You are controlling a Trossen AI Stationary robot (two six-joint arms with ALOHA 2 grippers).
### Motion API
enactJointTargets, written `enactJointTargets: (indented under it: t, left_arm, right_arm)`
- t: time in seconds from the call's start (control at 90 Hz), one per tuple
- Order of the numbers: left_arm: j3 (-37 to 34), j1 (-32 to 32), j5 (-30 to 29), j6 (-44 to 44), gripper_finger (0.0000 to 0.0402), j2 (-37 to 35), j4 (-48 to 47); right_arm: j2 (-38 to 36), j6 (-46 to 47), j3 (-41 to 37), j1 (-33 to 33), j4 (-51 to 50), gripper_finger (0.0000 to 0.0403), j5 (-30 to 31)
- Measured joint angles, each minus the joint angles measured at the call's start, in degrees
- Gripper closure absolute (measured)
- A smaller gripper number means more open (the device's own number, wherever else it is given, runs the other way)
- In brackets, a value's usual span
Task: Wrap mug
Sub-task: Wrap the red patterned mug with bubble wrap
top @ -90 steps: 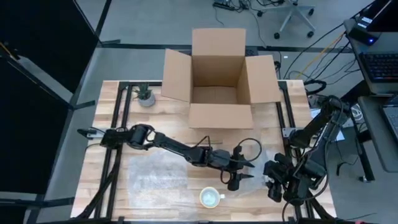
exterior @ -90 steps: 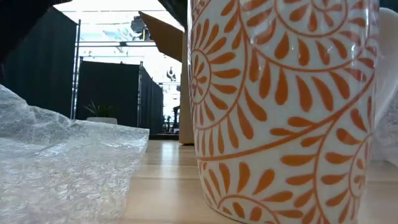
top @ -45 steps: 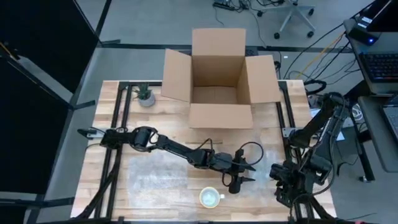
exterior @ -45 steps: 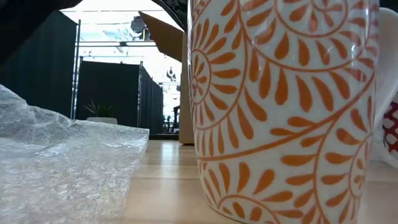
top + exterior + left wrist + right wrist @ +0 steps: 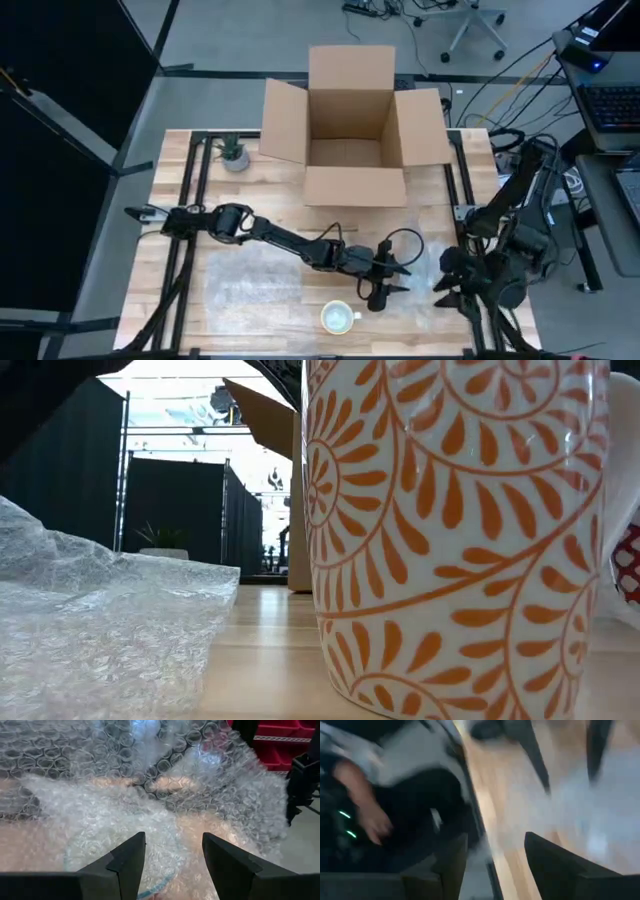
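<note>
The mug stands upright near the table's front edge; the low view shows its white wall with orange leaf pattern close up. A sheet of clear bubble wrap lies flat on the table to the mug's left, behind it and to its right, crumpled in the low view. My left gripper points to the right, just right of and behind the mug, open over the wrap; I cannot see it touching. My right gripper is open at the wrap's right end, near the table's right front corner.
An open cardboard box stands at the table's far edge, with a small potted plant to its left. Black frame rails run along both table sides. The right wrist view is blurred and shows the table's edge.
My right arm has drawn back toward the table's right edge and its gripper has turned about, its fingers now pointing toward the wrap. In the low view the white wrap at the mug's right has dropped, uncovering something red behind it. The mug has stayed where it was.
</note>
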Motion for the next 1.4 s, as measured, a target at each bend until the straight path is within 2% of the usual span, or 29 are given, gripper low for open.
enactJointTargets:
  t: [0.089, 0.156, 0.311, 0.467, 0.589, 0.722, 0.8, 0.889, 0.944, 1.011, 1.144, 1.233, 1.4]
  left_arm:
    - [0.00, 0.00, 0.00, 0.00, 0.0215, 0.00, 0.00]
    - [0.00, 0.00, 0.02, 0.00, 0.0215, 0.00, 0.00]
    - [0.00, 0.00, 0.00, -0.02, 0.0215, 0.00, 0.00]
    - [0.00, 0.00, 0.00, -0.07, 0.0215, 0.00, 0.00]
    - [-0.02, -0.02, 0.00, -0.07, 0.0215, 0.00, 0.00]
    - [-0.04, -0.12, 0.01, -0.07, 0.0215, 0.00, -0.09]
    - [-0.04, -0.24, 0.01, -0.04, 0.0215, 0.00, 0.00]
    - [-0.04, -0.35, 0.02, -0.04, 0.0215, 0.00, 0.00]
    - [-0.04, -0.35, 0.01, -0.04, 0.0215, 0.00, 0.00]
    - [-0.04, -0.37, 0.02, -0.04, 0.0215, 0.00, 0.00]
    - [-0.04, -0.35, 0.01, -0.04, 0.0215, 0.00, 0.00]
    - [-0.04, -0.35, 0.02, -0.04, 0.0215, 0.00, 0.00]
    - [-0.04, -0.35, 0.00, -0.04, 0.0215, 0.00, 0.00]
  right_arm:
    - [-0.47, -6.97, 0.02, -0.92, 1.12, 0.0220, 9.11]
    - [0.19, -11.39, 0.02, -2.45, 0.32, 0.0220, 12.02]
    - [3.96, -18.12, 0.02, -5.87, -1.72, 0.0220, 11.93]
    - [8.97, -22.22, 0.02, -6.95, -3.14, 0.0220, 9.34]
    - [11.75, -16.25, 0.02, -6.91, -12.01, 0.0220, 8.02]
    - [12.77, 1.23, 0.00, -5.84, -25.71, 0.0220, -3.11]
    - [12.84, 7.67, 0.00, -3.02, -27.72, 0.0220, -7.81]
    - [12.84, 10.92, 0.00, -0.01, -26.40, 0.0220, -9.75]
    - [12.84, 11.14, 0.00, 1.29, -24.47, 0.0220, -9.03]
    - [12.84, 9.51, -0.02, 1.96, -20.91, 0.0220, -3.93]
    - [12.84, -1.36, -0.02, 0.90, -11.89, 0.0220, 4.84]
    - [13.61, -5.63, 0.00, -0.22, -9.82, 0.0220, 5.53]
    - [17.24, -5.00, 0.00, -2.94, -11.83, 0.0208, 4.91]
